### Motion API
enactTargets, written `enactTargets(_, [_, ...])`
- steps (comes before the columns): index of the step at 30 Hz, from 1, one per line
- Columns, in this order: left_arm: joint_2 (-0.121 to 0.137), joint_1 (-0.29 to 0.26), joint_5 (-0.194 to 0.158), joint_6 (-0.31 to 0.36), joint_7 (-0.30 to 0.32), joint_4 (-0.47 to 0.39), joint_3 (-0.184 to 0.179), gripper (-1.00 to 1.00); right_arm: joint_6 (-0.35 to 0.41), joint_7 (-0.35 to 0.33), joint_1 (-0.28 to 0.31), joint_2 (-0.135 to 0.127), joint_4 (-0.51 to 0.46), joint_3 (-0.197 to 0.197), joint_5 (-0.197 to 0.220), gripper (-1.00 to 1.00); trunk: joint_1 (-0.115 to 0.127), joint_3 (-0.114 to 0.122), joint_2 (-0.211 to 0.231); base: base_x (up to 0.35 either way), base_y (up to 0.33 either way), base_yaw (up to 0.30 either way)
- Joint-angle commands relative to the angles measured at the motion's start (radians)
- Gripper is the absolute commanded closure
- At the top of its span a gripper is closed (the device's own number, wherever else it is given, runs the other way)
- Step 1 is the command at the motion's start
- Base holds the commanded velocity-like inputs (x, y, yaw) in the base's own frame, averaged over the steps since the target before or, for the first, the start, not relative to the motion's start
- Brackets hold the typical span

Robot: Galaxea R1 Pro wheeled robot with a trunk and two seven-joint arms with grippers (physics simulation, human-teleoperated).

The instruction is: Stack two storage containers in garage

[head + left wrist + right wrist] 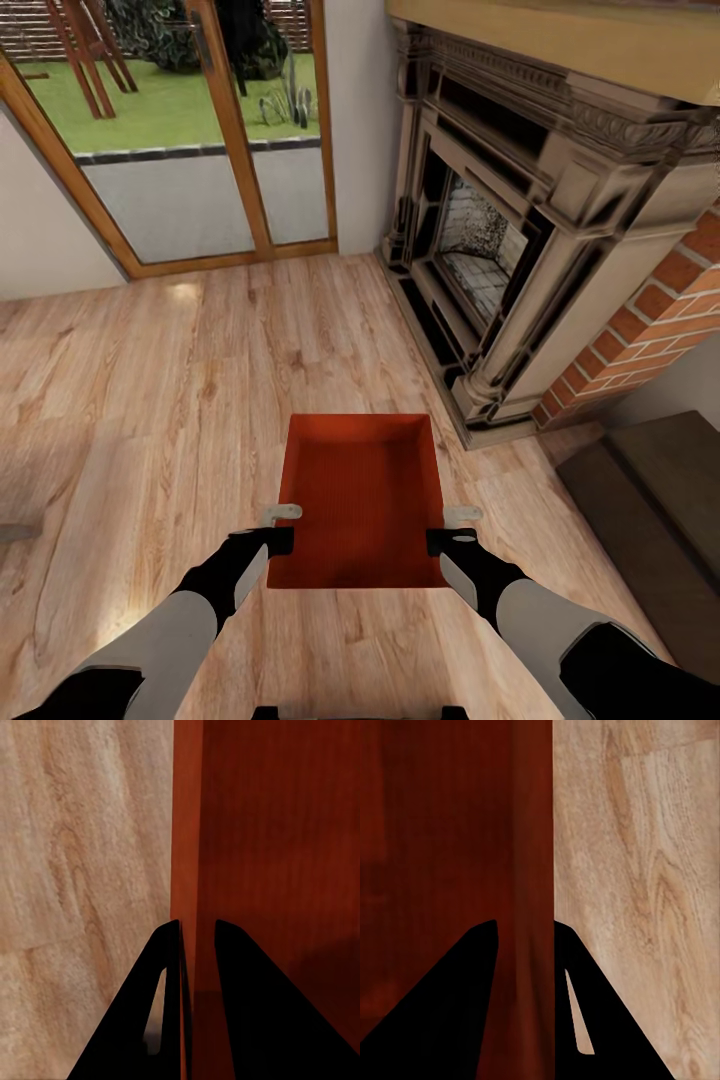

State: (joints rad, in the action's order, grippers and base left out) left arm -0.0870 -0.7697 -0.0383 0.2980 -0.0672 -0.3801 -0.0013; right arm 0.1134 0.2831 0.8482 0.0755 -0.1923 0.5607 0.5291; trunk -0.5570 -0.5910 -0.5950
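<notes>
One orange-red open-top storage container (360, 495) sits straight ahead of me over the light wood-plank floor of the living room. My left gripper (283, 527) is shut on its left side wall, near the close corner. My right gripper (455, 527) is shut on the opposite wall. In the left wrist view the thin red wall (187, 832) runs between the two dark fingers (251, 1012) of the left gripper (196, 945). In the right wrist view the right gripper (525, 937) pinches the container wall (536, 832) in the same way. I cannot tell whether the bin touches the planks.
A brick fireplace with a carved dark surround (520, 230) stands at the right, its hearth base reaching toward the bin. A dark low cabinet (660, 520) lies at the near right. Glass patio doors (190, 140) are ahead on the left. Open wood floor (140, 400) spreads left.
</notes>
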Motion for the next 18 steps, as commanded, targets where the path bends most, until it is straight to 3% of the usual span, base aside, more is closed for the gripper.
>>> enactTargets(1, [0.000,0.000,-0.017,0.006,-0.008,0.000,0.006,1.00,0.006,-0.017,0.000,0.000,-0.006,0.021,0.003,1.00,0.000,0.001,-0.001,0.000,0.000,0.000])
enactTargets(18, [0.000,0.000,-0.017,0.003,-0.008,-0.002,0.006,1.00,0.005,-0.016,0.000,0.000,-0.006,0.020,0.003,1.00,0.000,0.028,-0.001,0.000,0.000,0.000])
